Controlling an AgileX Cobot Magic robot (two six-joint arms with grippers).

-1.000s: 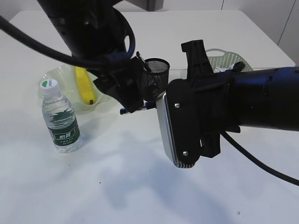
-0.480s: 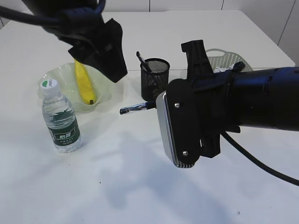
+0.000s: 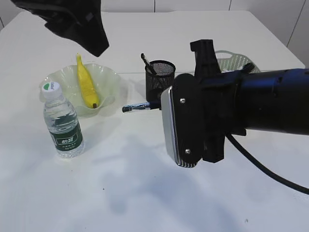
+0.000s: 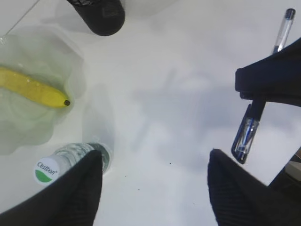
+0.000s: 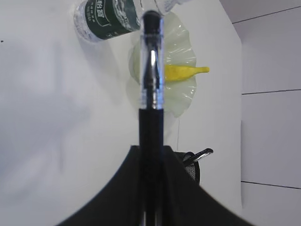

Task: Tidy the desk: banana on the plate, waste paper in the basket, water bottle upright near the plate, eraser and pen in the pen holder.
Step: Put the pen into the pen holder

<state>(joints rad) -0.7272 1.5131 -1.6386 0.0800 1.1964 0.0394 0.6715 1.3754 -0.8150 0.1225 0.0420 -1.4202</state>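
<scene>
Pen [image 5: 150, 84] clamped in my right jaws, frame centre; left jaws wide, empty. Risk: tip misses pen holder [image 3: 160, 75], tips it.

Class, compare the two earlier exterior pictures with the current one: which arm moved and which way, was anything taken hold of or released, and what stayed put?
The left gripper, open and empty, rose up and away to the left, clear of the black mesh pen holder. The right gripper kept its grip on the black-and-clear pen, shifting only slightly. The yellow banana on the pale green plate and the upright clear water bottle stayed put.
</scene>
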